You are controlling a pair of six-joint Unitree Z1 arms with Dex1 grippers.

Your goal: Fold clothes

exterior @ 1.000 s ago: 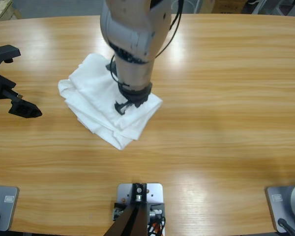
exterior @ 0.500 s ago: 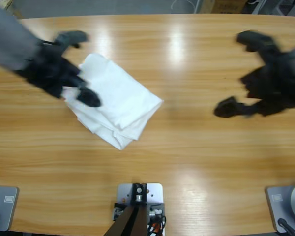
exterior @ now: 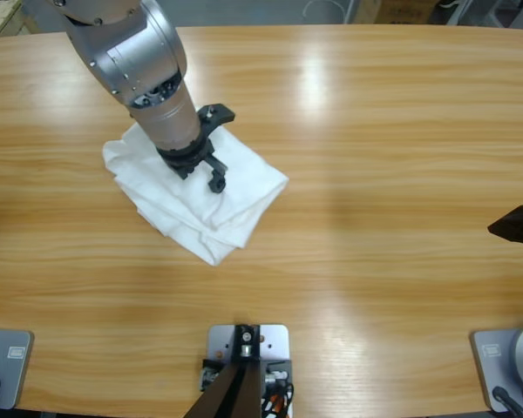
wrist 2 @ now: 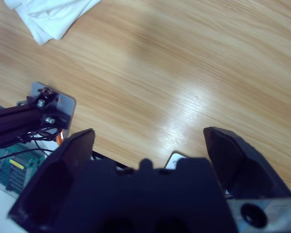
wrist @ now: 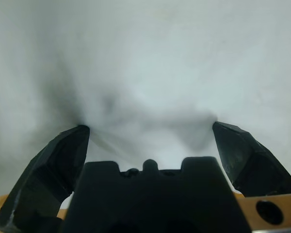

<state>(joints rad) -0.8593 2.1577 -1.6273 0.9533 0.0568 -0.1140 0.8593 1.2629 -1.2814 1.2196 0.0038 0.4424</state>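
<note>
White T-shirt [exterior: 200, 196] is lying folded left of centre on the table [exterior: 375, 131]; half a second ago an arm was over it, now the left gripper [exterior: 211, 152] is being pressed onto it, likely for another fold. Left wrist: jaws spread wide, cloth between them. Right wrist: right gripper [wrist 2: 148, 141] gaping, empty, shirt corner far off.

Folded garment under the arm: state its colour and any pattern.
Plain white cotton T-shirt, no pattern visible on the folded cloth; the high view shows it best.
</note>
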